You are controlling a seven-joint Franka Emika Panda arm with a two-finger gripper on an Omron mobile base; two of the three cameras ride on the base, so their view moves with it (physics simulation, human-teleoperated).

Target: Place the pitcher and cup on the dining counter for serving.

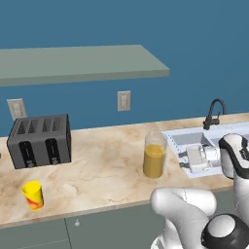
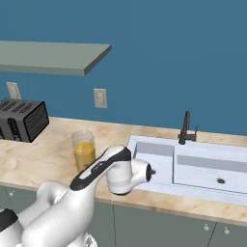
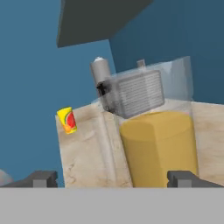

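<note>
Hand [image 3: 113,178] wide open and empty, fingertips flanking the pitcher [image 3: 157,144] without touching, cup [image 3: 67,120] at ten o'clock, toaster [image 3: 131,93] behind, all on the counter [image 3: 83,153].

Even, shadeless light falls across all three rendered views, bright enough that colours read clearly. The pitcher [image 1: 154,156] casts hardly any shadow on the countertop [image 1: 107,170] around it. There is no glare on its clear wall; in the hand view the toaster [image 3: 131,92] shows softly blurred through it. Edges look coarse and slightly pixelated, without bending toward the borders.
</note>
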